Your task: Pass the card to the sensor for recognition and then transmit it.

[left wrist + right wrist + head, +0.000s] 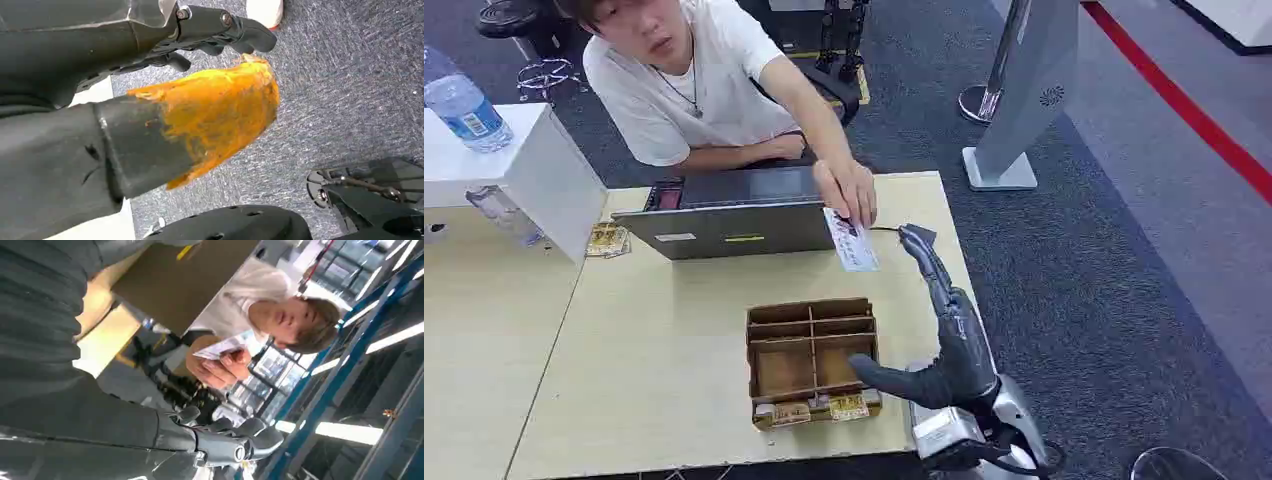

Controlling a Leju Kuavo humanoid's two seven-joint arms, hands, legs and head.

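A person's hand (849, 190) holds a white card (852, 240) over the table's far right, just beside the grey laptop (724, 215). My right hand (954, 335) is raised over the table's right edge with its fingers stretched toward the card. Its fingertips (916, 237) are just right of the card, a small gap away, and it holds nothing. In the right wrist view the card (222, 346) sits in the person's fingers beyond my right hand (220, 440). My left hand (200, 100), its thumb coated orange, hangs over the grey carpet and holds nothing.
A brown cardboard box with compartments (812, 360) stands on the tan table (654, 340) near my right hand. At the left, a water bottle (462, 105) stands on a white box (534, 170). A grey stand (1024, 90) rises from the carpet at the back right.
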